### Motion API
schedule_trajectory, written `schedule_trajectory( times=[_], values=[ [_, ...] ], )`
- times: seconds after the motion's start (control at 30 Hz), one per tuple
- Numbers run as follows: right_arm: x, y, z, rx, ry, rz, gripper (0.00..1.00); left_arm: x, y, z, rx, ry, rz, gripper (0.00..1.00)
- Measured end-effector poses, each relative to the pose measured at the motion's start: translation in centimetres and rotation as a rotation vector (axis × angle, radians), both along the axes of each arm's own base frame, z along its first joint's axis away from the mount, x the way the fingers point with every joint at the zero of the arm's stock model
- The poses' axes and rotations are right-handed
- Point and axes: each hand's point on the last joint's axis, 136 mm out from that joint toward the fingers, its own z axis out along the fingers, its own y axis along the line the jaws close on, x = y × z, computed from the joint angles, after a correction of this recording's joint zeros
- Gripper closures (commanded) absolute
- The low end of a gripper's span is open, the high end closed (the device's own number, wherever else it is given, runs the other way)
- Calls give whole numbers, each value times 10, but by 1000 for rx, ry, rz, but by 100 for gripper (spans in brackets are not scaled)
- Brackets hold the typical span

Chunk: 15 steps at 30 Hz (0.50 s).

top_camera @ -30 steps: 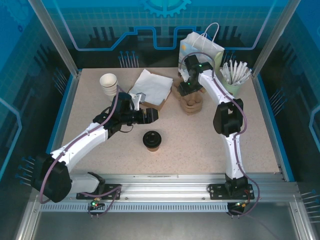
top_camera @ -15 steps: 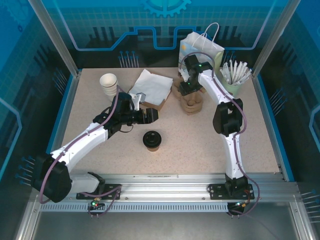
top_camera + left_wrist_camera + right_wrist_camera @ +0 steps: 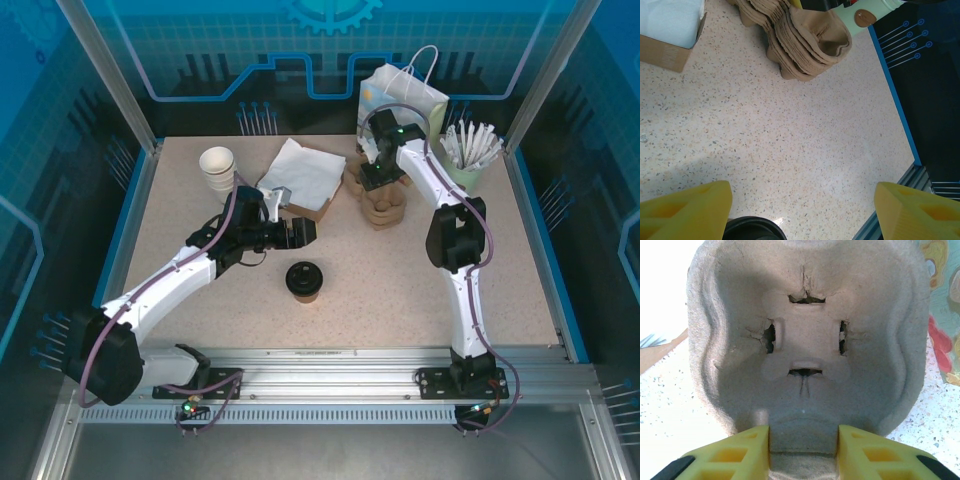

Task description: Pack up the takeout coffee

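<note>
At table centre, takeout coffee [image 3: 303, 281]: it stands alone on bare tabletop, well apart from everything else.
Bearing from left gripper [image 3: 305, 231]: seen from above, the cup sits at 6 o'clock from your left fingertips, near them and towards the arm bases.
Left wrist view: the black lid [image 3: 752, 229] just peeks in at 7 o'clock on the bottom edge, closer to the left-hand yellow finger than to the other.
Left jaws: wide apart, holding nothing, hovering over bare table.
Right gripper [image 3: 378, 182]: it is at the back, over the stack of pulp cup carriers [image 3: 385, 205]; the coffee lies at 7 o'clock from it, well apart.
Right jaws: part-way apart, straddling the near wall of the top carrier [image 3: 805, 340]; you cannot tell whether they press on it.
Nearer arm: the left, clearly.
Cup axis: upright, lid facing up, so a sideways grasp on the wall looks the likely approach.
Cup looks: small, brown kraft paper, round black lid seated on top.
Gift bag [image 3: 405, 95]: at 1 o'clock from the cup, at the back edge, standing with its handles up.
</note>
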Motion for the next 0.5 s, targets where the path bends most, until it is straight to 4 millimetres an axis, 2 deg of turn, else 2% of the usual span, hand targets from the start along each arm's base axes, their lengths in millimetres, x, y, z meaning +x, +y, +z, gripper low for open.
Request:
schedule_trajectory(
  times=[0.23, 0.5],
  values=[
    [-2, 3, 10, 50, 1, -12, 64, 0, 0, 0, 0, 0, 0, 24],
    [-4, -2, 36, 117, -24, -30, 64, 1, -1, -4, 2, 11, -3, 24]
  ],
)
